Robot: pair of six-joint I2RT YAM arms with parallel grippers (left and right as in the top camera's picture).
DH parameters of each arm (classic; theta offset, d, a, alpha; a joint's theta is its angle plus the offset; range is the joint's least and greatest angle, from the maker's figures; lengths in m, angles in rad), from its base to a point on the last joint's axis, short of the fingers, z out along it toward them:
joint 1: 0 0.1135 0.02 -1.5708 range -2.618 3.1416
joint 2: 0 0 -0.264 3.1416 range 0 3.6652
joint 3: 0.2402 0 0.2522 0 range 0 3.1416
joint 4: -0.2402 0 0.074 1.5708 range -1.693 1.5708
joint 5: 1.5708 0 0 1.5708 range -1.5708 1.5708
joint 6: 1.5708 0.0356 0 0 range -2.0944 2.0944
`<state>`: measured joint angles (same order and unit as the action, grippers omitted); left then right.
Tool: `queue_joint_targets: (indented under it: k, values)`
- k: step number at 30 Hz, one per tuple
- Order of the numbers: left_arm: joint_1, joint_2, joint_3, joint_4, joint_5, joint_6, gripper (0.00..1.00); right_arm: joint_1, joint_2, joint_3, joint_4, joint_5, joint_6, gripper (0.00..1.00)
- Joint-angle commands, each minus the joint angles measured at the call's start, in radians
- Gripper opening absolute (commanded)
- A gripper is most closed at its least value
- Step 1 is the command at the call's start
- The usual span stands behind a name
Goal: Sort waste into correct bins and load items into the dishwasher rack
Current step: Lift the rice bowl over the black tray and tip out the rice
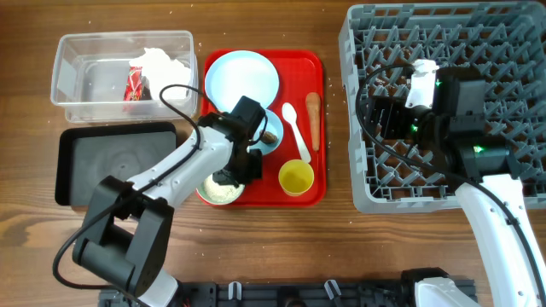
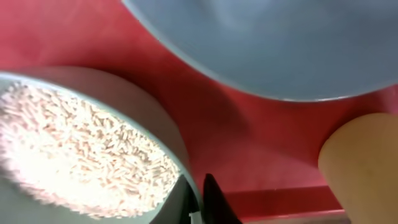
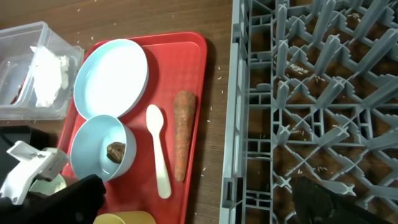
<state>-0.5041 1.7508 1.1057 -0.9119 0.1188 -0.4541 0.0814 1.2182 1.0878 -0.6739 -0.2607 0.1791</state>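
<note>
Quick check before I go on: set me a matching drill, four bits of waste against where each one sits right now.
Waste:
1. rice
2. brown food lump
3. crumpled tissue
4. carrot

Places:
A. in the clear tub
B. lying bare on the red tray
C. in the mint-green bowl
D. in the pale blue bowl

Pairs: 1-C, 2-D, 3-A, 4-B

Of the 2 arms, left gripper (image 1: 232, 173) is pinched closed (pointing down), right gripper (image 1: 378, 115) spread wide.

plate (image 1: 241, 79) on serving tray (image 1: 307, 68) | rack (image 1: 512, 43) right of serving tray
</note>
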Motion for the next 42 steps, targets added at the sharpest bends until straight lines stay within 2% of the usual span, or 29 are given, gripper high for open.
queue_joint_targets:
  k: [1,8,12,14,21,26,30,36,42]
  values:
    - [0.009,-0.004,0.093,-0.101,0.019,0.001,0.04,-0.003,0.002,0.019,-0.001,0.013,0.007,1.0]
    - [0.131,-0.021,0.394,-0.404,0.019,0.006,0.04,-0.003,0.002,0.019,0.0,0.013,0.007,1.0]
    - [0.279,-0.071,0.429,-0.436,0.035,0.053,0.04,-0.003,0.002,0.019,0.0,0.013,0.006,1.0]
    - [0.366,-0.075,0.429,-0.441,0.087,0.114,0.04,-0.003,0.002,0.019,0.0,0.013,0.006,1.0]
    - [0.742,-0.066,0.389,-0.313,0.476,0.38,0.04,-0.003,0.002,0.019,-0.002,0.013,0.006,1.0]
    - [0.995,-0.066,0.279,-0.219,0.768,0.531,0.04,-0.003,0.002,0.019,0.0,0.013,0.007,1.0]
    - [1.144,-0.064,0.159,-0.184,0.927,0.639,0.04,-0.003,0.002,0.019,-0.001,0.012,0.011,0.99]
    - [1.331,-0.036,-0.024,-0.03,1.096,0.642,0.04,-0.003,0.002,0.019,0.0,0.012,0.033,1.0]
    - [1.397,-0.017,-0.036,-0.029,1.341,0.624,0.04,-0.003,0.002,0.019,-0.001,0.012,0.033,1.0]
